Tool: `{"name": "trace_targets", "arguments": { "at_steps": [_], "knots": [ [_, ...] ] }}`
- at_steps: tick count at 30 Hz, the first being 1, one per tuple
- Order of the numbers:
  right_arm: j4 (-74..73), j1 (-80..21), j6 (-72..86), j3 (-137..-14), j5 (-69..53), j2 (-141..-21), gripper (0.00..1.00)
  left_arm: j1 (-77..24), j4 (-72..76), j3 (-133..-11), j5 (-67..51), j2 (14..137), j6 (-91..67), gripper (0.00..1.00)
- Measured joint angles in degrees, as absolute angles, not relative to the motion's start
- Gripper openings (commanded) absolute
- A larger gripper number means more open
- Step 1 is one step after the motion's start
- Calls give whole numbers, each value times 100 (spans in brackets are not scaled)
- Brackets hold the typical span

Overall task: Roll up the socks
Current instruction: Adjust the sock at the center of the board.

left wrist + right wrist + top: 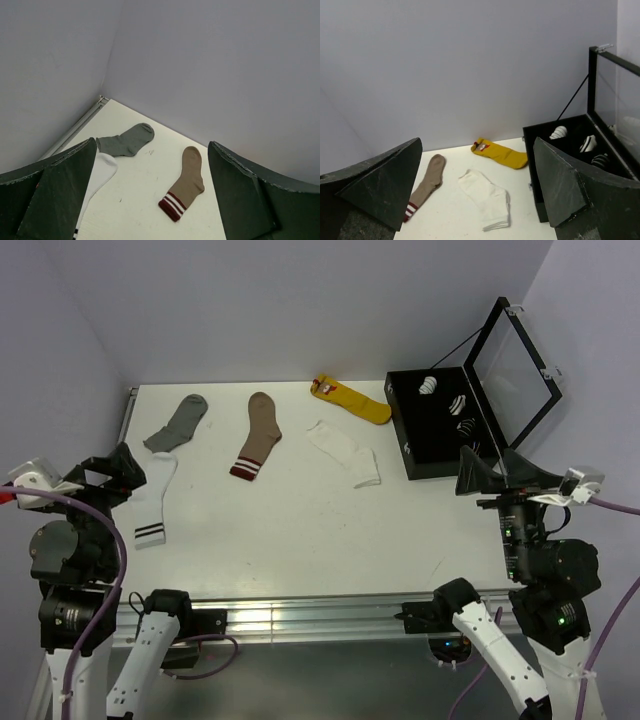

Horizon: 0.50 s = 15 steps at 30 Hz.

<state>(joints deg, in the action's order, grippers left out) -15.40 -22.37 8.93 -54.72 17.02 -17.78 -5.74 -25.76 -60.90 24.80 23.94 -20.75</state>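
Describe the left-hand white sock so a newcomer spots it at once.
On the left side of the white table, just on the near side of the grey sock, lies the striped white sock. It alone is white with two dark stripes at its cuff; the brown sock has a maroon-striped cuff, the other white sock is plain.

Plain white sock; striped white sock, dark stripes; grey sock; yellow sock.

No readable text anywhere, red tag on yellow sock, print too small to read
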Motion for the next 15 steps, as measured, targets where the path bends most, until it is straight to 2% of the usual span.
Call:
{"name": "trace_targets", "arguments": {
  "at_steps": [6,15],
  "knots": [
    [-1306,-2237,1527,-5212,1472,-2106,100,-574,-2473,-5804,2281,2639,-2244,99],
    [-1343,-2237,2425,-5395,1031,-4504,100,-576,-2438,-5369,1483,3304,-2521,100]
  ]
}}
